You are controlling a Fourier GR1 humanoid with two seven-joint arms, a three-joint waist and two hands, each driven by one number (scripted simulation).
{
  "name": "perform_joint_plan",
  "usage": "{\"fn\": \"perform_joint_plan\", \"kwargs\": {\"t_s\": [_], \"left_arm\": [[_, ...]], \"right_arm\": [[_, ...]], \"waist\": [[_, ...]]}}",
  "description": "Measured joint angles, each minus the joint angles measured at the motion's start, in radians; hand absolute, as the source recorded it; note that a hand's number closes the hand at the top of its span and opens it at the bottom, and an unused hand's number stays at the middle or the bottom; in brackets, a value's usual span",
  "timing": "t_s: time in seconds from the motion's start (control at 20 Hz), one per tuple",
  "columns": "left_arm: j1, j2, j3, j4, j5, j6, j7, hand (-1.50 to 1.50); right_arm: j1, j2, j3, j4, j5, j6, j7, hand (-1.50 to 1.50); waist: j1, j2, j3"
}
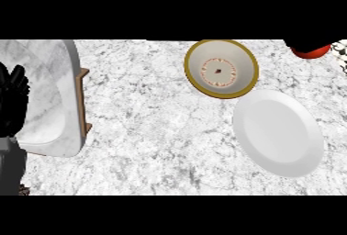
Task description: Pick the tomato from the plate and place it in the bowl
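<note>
Up at the top right edge, the right hand (305, 44) curls over the red tomato (310, 53), above the empty white plate (278, 133) and right of the gold-rimmed bowl (221, 69). The left hand (12, 98) rests open at the left edge.

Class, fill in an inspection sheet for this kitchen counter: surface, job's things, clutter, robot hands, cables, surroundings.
Surface: speckled marble counter.
Job's things: white plate bare; gold-rimmed bowl without tomato; tomato at top right edge.
Clutter: marble board, left.
Robot hands: left robot hand resting open at left edge; right robot hand over the tomato, grip hidden.
Cables: nothing seen.
Surroundings: patterned thing, right edge.
</note>
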Motion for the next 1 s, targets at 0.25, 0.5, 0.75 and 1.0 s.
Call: {"fn": "perform_joint_plan", "kwargs": {"t_s": [0.25,0.5,0.75,1.0], "left_arm": [[0.001,-0.009,-0.003,-0.005,-0.011,0.006,-0.004,0.0],[-0.007,-0.016,-0.008,-0.002,-0.018,0.004,-0.008,0.0],[-0.015,-0.019,-0.004,-0.003,-0.012,-0.002,-0.009,0.0],[-0.023,-0.022,-0.005,-0.001,-0.01,-0.004,-0.011,0.0]], "right_arm": [[-0.015,0.108,0.065,0.089,0.076,-0.084,-0.009,1.5],[-0.035,0.185,0.125,0.22,0.195,-0.216,-0.02,1.5],[-0.042,0.239,0.092,0.394,0.231,-0.339,-0.014,-1.5],[-0.062,0.302,0.012,0.526,0.181,-0.428,-0.078,-1.5]], "waist": [[0.002,0.001,0.001],[0.007,0.004,0.002],[0.014,0.009,0.001],[0.018,0.013,-0.001]]}}
